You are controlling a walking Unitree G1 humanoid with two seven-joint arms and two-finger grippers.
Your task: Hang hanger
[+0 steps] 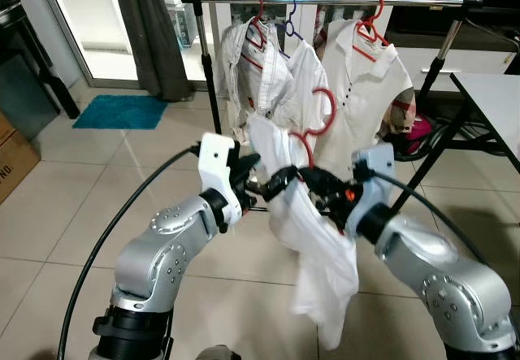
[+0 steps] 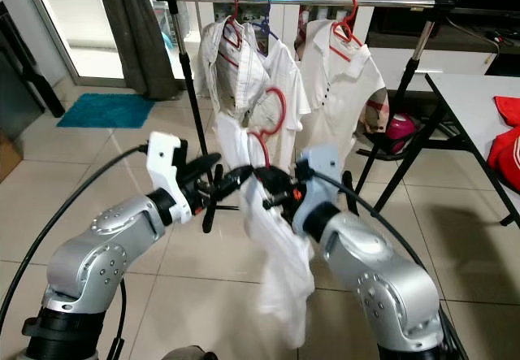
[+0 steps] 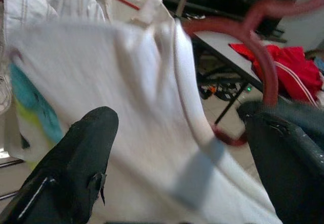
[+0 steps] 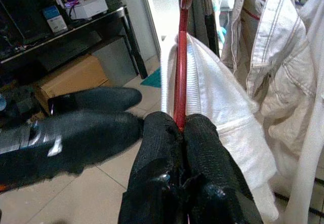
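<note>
- Hanger (image 1: 313,128): red, carrying a white shirt (image 1: 313,246), held up in front of the robot, below and well short of the rail (image 1: 325,0). Hook points up, clear of the rail.
- Right gripper (image 4: 179,128): fingers pressed together, pinching the hanger's red wire just under the shirt's shoulder; the wire rises straight from between the fingertips.
- Left gripper (image 1: 252,183): fingers spread, one either side of the shirt cloth near the hanger. In the left wrist view one finger (image 3: 76,158) sits against the white fabric, the other well apart; not closed on anything.
- Shirt hangs limp between the two arms, its tail dropping below the right forearm.
- Rail: chrome bar on black stands across the back. Three garments already hang on it — a white jacket (image 1: 244,75) on a red hanger toward the left end, a white shirt beside it, a white polo (image 1: 366,92) on a red hanger further right.
- Table (image 2: 479,100): at the right edge, red cloth (image 2: 508,145) lying on it.
- Teal mat (image 1: 120,110) on the tiled floor, back left, by a dark curtain (image 1: 150,31).
</note>
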